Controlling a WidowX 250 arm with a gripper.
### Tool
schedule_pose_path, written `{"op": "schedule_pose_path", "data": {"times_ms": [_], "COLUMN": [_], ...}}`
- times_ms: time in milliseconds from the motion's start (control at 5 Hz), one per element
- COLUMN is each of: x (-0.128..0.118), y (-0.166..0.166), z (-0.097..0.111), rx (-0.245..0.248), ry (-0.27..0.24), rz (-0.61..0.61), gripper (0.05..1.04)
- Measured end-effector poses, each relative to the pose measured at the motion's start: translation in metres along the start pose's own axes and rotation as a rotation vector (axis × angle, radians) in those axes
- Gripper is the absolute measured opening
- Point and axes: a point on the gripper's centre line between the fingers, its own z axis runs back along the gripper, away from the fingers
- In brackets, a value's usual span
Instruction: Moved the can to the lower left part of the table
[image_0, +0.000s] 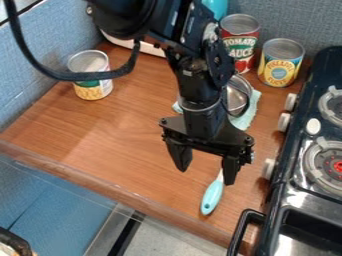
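Observation:
The black gripper (206, 175) hangs over the front right half of the wooden table, its fingers spread with nothing between them. At the left, near the blue wall, a can with a yellow and green label (91, 80) stands upright, well away from the gripper. Two more cans stand upright at the back right: a red tomato sauce can (244, 54) and, beside it, a yellow and blue pineapple can (280, 66). The black cable loops close to the left can.
A metal pot (236, 97) on a teal cloth (248, 116) sits behind the arm. A utensil with a light blue handle (212, 196) lies under the gripper's right finger. The toy stove (294, 200) borders the right; the table's front edge (100, 185) slants across below.

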Motion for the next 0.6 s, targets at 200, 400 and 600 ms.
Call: {"op": "schedule_pose_path", "data": {"times_ms": [200,400,600], "x": [-0.003,0.029,0.051], "y": [0.004,0.049,0.077], "z": [-0.006,0.009,0.018], "rx": [0.002,-0.006,-0.006], "ry": [0.039,0.010,-0.004], "rz": [0.008,0.147,0.170], "gripper": [1.001,1.001,1.000]}}
